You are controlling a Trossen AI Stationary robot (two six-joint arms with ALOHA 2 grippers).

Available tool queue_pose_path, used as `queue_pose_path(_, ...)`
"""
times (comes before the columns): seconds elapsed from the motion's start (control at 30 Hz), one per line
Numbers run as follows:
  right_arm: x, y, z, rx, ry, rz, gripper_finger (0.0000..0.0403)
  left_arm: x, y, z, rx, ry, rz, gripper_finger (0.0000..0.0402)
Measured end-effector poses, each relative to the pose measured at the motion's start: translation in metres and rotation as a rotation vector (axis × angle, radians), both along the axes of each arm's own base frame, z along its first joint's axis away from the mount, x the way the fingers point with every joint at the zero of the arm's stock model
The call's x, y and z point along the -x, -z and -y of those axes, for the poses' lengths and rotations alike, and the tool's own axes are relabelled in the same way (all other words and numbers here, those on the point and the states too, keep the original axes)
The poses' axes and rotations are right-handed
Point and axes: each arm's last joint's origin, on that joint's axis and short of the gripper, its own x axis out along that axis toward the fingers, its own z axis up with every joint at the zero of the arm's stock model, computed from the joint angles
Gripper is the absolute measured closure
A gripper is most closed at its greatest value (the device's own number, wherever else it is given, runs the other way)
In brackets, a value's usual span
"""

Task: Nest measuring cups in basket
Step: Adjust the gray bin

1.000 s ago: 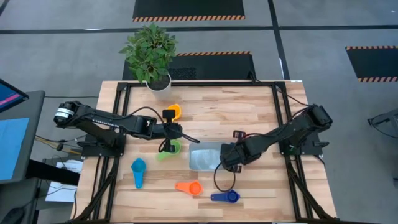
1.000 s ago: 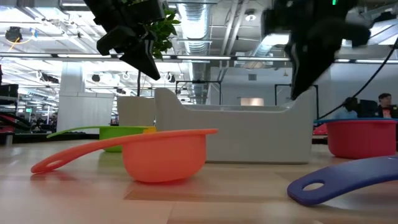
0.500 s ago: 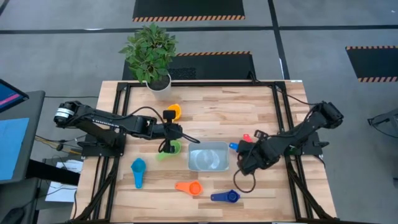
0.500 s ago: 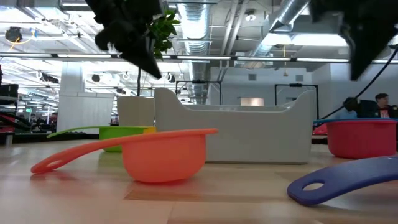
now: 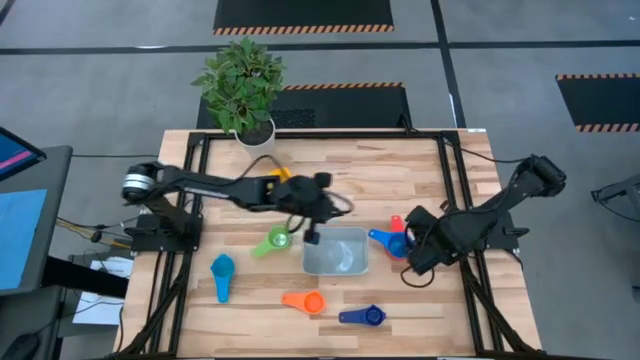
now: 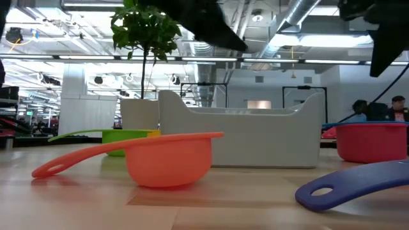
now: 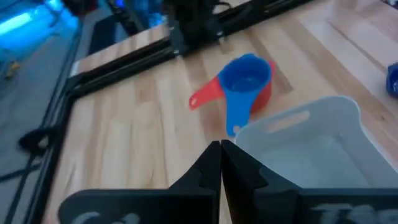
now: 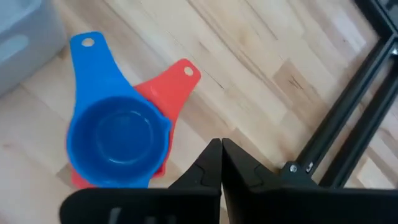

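From the near edge of the table, the dark blue cup (image 5: pixel 363 316) lies closest, at about five o'clock from the basket (image 5: pixel 335 252), with the orange cup (image 5: pixel 304 301) beside it at seven o'clock. Farther left, at eight o'clock, is the light blue cup (image 5: pixel 221 275). All three sit loose on the wood, well apart from each other.

The basket itself stands mid-table, and as far as I can see nothing coloured lies in it. Just off its three o'clock side the blue cup (image 5: pixel 388 240) sits inside the red cup (image 5: pixel 397 226), their handles splayed apart; that pair is nested, but on the table, not in the basket. The right gripper (image 5: pixel 413 252) hangs just beyond them, its fingers pressed together and holding nothing.

At the basket's ten o'clock corner the left gripper (image 5: pixel 311 232) hovers by the rim, jaws together and empty too. The green cup (image 5: pixel 273 242) lies just beside it at nine o'clock. Farther back, the yellow cup (image 5: pixel 283 177) is mostly hidden under the left arm, near the potted plant (image 5: pixel 241 88) at the table's far edge.

So I judge the job barely begun: one pair stacked, no cup in the basket, and five singles left to gather and nest.
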Motion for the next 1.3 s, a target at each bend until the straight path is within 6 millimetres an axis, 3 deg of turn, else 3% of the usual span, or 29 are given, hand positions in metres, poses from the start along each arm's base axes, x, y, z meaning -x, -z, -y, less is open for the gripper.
queue_pose_path(0.13,0.007,-0.002,0.006,-0.014,-0.008,0.009,0.0380,-0.042,0.006,-0.003,-0.007,0.081,-0.073,0.0401)
queue_pose_path(0.37,0.025,0.016,0.019,0.001,-0.005,-0.002,0.0389,-0.106,0.013,-0.002,-0.031,0.148,-0.149,0.0401)
queue_pose_path(0.6,0.040,0.028,0.027,-0.027,-0.004,0.021,0.0378,-0.142,0.038,-0.002,-0.019,0.151,-0.296,0.0401)
queue_pose_path(0.83,0.044,0.023,0.030,-0.041,-0.022,0.045,0.0393,-0.150,0.045,0.004,-0.011,0.152,-0.338,0.0401)
queue_pose_path(1.0,0.044,0.023,0.031,-0.042,-0.025,0.046,0.0377,-0.147,0.048,0.004,0.003,0.121,-0.383,0.0401)
queue_pose_path(1.3,0.042,0.024,0.028,-0.058,-0.035,0.072,0.0387,-0.138,0.061,-0.010,-0.234,-0.148,-0.533,0.0402)
